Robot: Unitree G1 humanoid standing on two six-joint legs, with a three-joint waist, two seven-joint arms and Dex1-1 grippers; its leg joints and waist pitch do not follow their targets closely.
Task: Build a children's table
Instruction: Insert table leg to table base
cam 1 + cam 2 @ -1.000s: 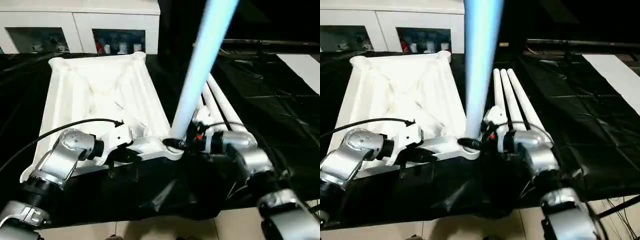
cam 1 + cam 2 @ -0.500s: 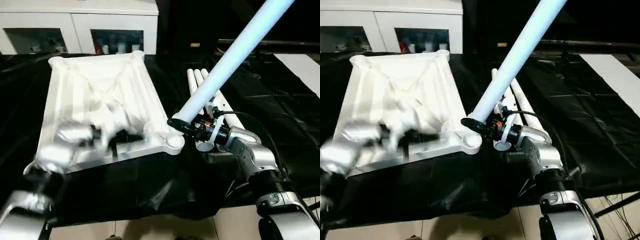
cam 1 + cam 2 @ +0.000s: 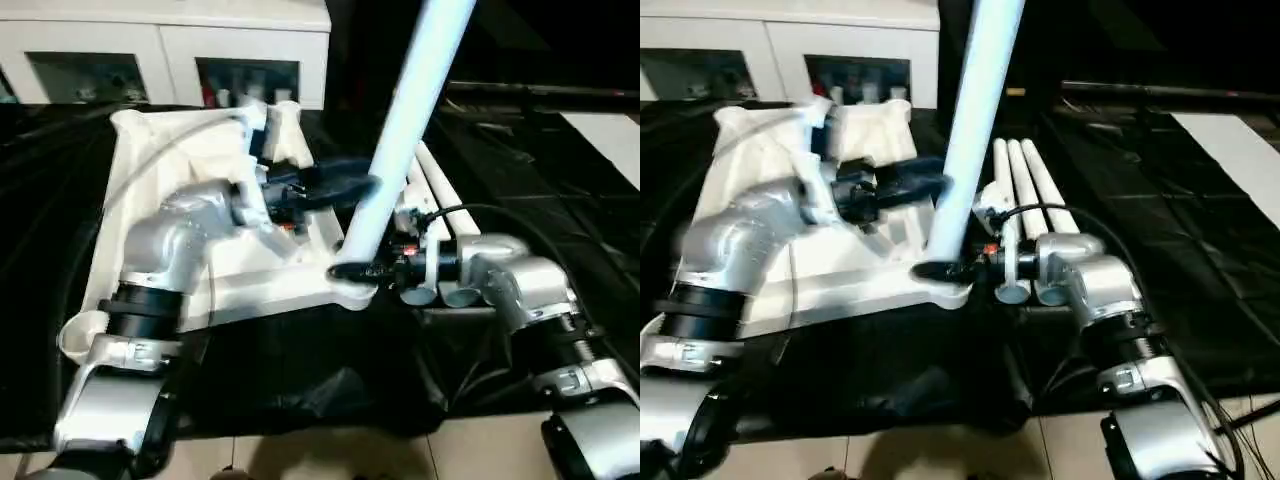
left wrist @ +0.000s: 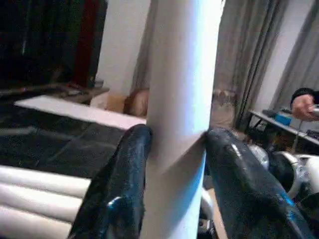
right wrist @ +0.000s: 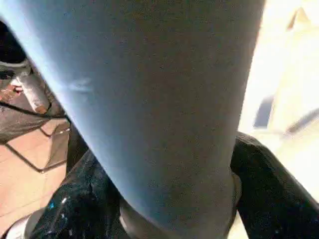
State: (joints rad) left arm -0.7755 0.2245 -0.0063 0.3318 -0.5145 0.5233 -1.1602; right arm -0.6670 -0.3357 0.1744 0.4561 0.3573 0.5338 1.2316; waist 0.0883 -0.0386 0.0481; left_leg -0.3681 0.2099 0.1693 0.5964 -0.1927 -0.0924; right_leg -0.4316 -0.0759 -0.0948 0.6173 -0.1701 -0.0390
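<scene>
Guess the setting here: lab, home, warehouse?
Probably an indoor room set up for robot trials, home-like. A white cabinet with glass doors stands behind the work surface, which is draped in black sheeting; the left wrist view shows long grey curtains.

A white cabinet (image 3: 165,55) with glass doors is standing at eleven o'clock. Black sheeting (image 3: 520,160) is covering the work surface, pale floor tiles (image 3: 330,455) are showing at six, and grey curtains (image 4: 279,55) are hanging beyond.

Upright leg (image 3: 405,110) top cut off; socket hidden behind right tool (image 3: 352,271).
</scene>
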